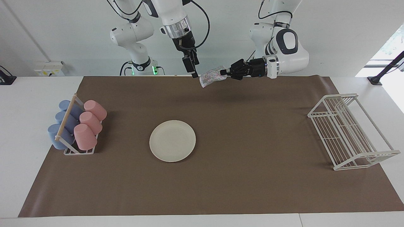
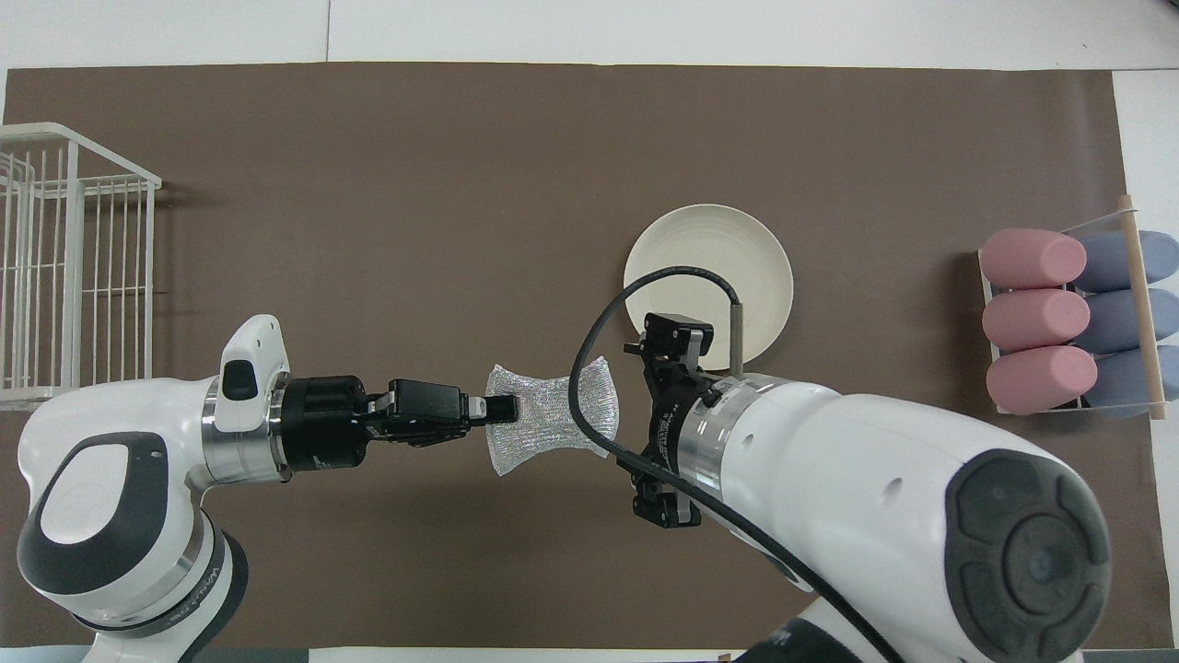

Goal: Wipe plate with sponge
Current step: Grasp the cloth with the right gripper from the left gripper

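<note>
Above brown mat [image 1: 252, 142]: left tool [image 1: 222, 72] clamped on sponge [image 1: 212, 77], right tool [image 1: 193, 70] spread wide, empty.

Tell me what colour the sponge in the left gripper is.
The sponge is silvery-white with multicoloured speckles, clearest in the overhead view.

White table [image 1: 28, 104], most of top covered by brown mat [image 1: 240, 132]; bare white strips show at both ends and along the edge farthest from the robots. On mat, roughly mid-depth: cream plate [image 1: 172, 141], flat, toward right arm's end of centre. At right arm's end, cup rack [image 1: 79, 150] w/ wooden bar, sitting on mat edge; holds 3 pink cups [image 1: 89, 123] and 3 blue cups [image 1: 63, 123] lying tilted, two rows side by side. At left arm's end, white wire rack [image 1: 350, 132], upright on mat. Plate well apart from both racks.
</note>
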Robot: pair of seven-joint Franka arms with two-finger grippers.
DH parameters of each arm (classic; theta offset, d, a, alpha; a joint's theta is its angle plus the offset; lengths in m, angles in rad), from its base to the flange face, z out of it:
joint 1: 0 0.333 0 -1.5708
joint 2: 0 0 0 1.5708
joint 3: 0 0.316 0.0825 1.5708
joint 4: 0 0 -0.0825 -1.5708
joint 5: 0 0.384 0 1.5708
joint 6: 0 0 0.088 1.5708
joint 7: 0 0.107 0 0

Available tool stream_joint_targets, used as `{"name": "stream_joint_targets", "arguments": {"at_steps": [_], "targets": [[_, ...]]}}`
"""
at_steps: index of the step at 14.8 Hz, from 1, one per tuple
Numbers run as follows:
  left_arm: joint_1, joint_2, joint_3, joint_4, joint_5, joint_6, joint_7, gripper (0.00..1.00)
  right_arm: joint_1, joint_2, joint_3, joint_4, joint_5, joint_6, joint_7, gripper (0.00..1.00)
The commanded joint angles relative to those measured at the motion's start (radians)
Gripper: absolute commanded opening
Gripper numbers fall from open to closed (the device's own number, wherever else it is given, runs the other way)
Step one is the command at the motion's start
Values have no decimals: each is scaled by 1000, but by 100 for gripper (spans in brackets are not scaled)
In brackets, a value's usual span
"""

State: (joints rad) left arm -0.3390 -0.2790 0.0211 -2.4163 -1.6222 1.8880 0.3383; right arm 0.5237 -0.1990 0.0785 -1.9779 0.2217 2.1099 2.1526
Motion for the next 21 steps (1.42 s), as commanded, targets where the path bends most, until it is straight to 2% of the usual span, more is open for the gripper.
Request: {"name": "stream_joint_targets", "arguments": {"at_steps": [1, 11, 15, 18, 19, 21], "targets": [[-23, -5, 17, -40, -30, -35, 79, 0, 18, -25, -5, -53, 22, 50, -19, 100], [-23, 0, 17, -37, -45, -24, 79, 0, 76, -20, 0, -78, 24, 93, -22, 100], [-23, -2, 17, -38, -45, -24, 79, 0, 101, -19, 0, -114, 24, 163, -23, 100], [-23, 0, 17, -38, -44, -26, 79, 0, 102, -17, 0, -124, 24, 171, -26, 96], [-23, -2, 17, -40, -44, -27, 79, 0, 104, -19, 0, -133, 24, 173, -28, 88], [-21, -2, 19, -40, -44, -30, 79, 0, 119, -19, 0, -134, 24, 173, -72, 46]]}}
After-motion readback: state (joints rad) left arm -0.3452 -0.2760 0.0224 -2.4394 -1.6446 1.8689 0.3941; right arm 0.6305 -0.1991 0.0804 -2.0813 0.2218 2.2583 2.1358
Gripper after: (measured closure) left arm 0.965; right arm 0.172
